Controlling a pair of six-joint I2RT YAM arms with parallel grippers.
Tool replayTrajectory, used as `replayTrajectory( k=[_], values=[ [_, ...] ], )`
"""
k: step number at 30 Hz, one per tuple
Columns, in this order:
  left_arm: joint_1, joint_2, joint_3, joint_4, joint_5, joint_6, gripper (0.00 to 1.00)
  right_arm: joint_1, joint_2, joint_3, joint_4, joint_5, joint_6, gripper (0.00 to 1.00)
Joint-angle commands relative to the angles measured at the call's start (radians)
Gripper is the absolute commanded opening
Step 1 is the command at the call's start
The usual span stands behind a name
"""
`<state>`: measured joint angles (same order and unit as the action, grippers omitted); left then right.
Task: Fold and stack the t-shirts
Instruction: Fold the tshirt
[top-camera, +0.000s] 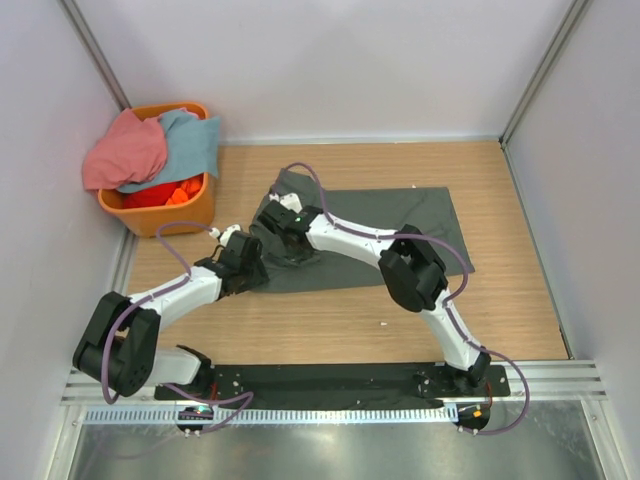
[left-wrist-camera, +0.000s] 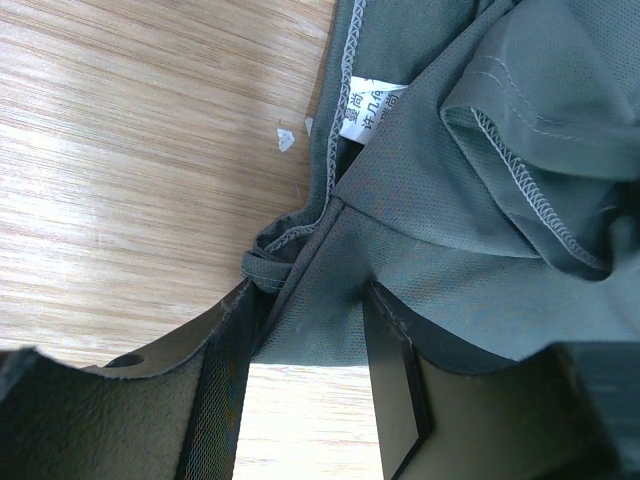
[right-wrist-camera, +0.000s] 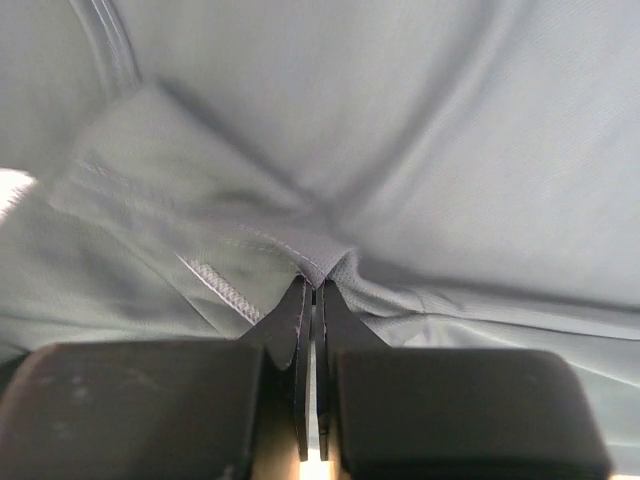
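A dark grey t-shirt lies spread on the wooden table, bunched at its left end. My right gripper is at that bunched end. In the right wrist view it is shut on a pinched fold of the grey shirt. My left gripper is at the shirt's near left corner. In the left wrist view it is open, with the shirt's edge lying between its jaws; the white neck label shows just beyond. A salmon-pink shirt and a light blue shirt lie heaped in the basket.
An orange plastic basket stands at the back left corner against the left wall. White walls close the table on the left, back and right. Bare wood shows in front of the grey shirt and at its right.
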<state>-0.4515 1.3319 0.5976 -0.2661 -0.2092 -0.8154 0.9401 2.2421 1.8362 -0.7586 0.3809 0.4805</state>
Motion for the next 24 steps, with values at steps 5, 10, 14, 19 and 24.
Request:
replayTrajectory(
  k=[5, 10, 14, 19, 24],
  values=[
    [-0.001, 0.003, -0.018, -0.016, -0.015, -0.016, 0.48, -0.09, 0.039, 0.228, -0.097, 0.095, -0.045, 0.06],
    [-0.001, 0.013, -0.013, -0.024, -0.012, -0.019, 0.48, -0.176, 0.091, 0.3, -0.137, 0.059, -0.028, 0.74],
    [-0.001, 0.019, -0.009, -0.03, -0.009, -0.019, 0.48, -0.199, 0.062, 0.308, -0.153, 0.072, -0.034, 0.77],
    [-0.001, 0.01, -0.007, -0.041, -0.01, -0.019, 0.48, -0.153, -0.102, 0.089, 0.026, -0.055, -0.059, 0.73],
    [-0.003, 0.004, -0.013, -0.05, -0.013, -0.022, 0.48, -0.09, -0.144, 0.002, 0.064, -0.126, -0.059, 0.66]
  ],
)
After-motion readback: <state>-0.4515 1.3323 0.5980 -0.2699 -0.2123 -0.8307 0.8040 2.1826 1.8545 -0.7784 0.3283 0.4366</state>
